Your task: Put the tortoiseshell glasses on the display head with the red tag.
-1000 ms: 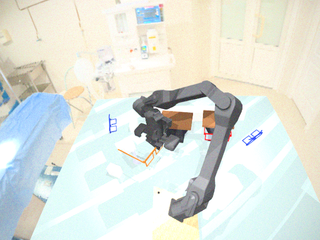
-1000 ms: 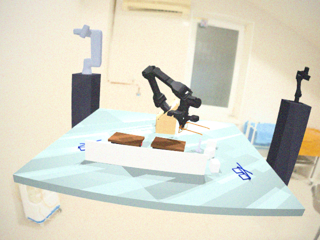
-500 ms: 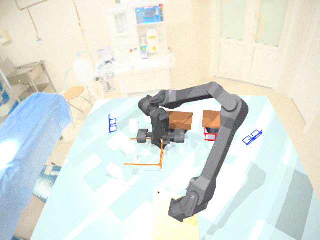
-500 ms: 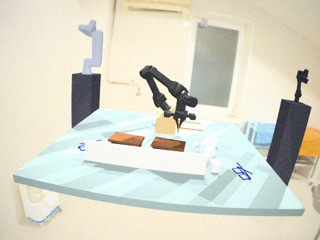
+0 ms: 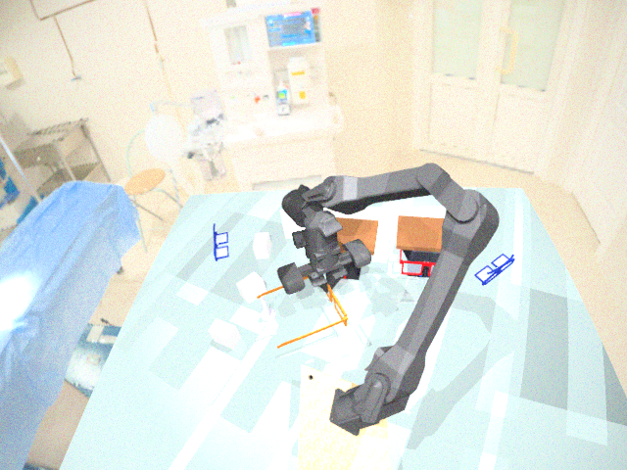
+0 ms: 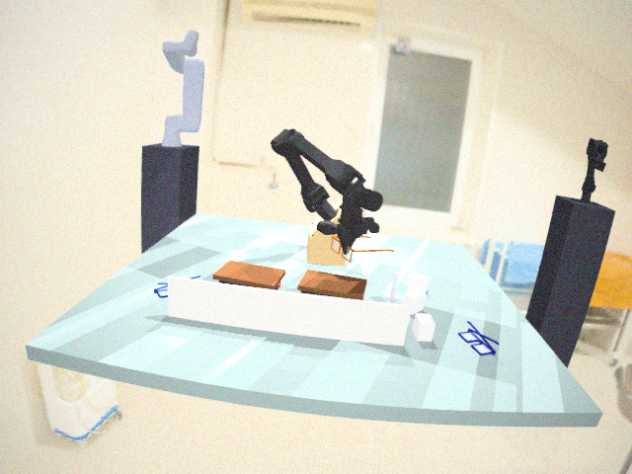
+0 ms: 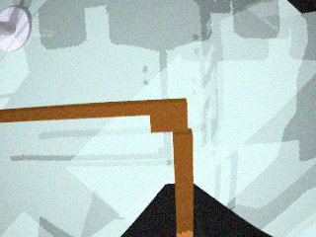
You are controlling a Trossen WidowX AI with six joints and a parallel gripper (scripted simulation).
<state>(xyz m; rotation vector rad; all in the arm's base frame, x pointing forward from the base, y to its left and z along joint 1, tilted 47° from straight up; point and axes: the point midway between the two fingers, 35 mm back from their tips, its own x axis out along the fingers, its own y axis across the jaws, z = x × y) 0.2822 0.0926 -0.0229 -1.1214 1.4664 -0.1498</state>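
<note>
My gripper (image 5: 323, 283) (image 6: 347, 250) is shut on the tortoiseshell glasses (image 5: 338, 305) (image 6: 338, 246) (image 7: 184, 172) and holds them above the table. The thin orange frame hangs below the fingers, with both temples spread out over the table. Two display heads show as brown-topped blocks, one (image 5: 357, 231) (image 6: 332, 283) right behind the gripper, the other (image 5: 420, 232) (image 6: 248, 274) beside it. A pair of red glasses sits on the front of the second block. I cannot tell noses or ears. The wrist view shows the orange frame over the pale table.
Two blue glasses lie on the table (image 5: 219, 246) (image 5: 494, 267) (image 6: 481, 332). Several small white blocks (image 5: 250, 285) (image 5: 262, 245) (image 6: 423, 326) stand near the gripper. A long white wall (image 6: 285, 311) stands before the heads in the exterior view. A tan block stands at the arm's base.
</note>
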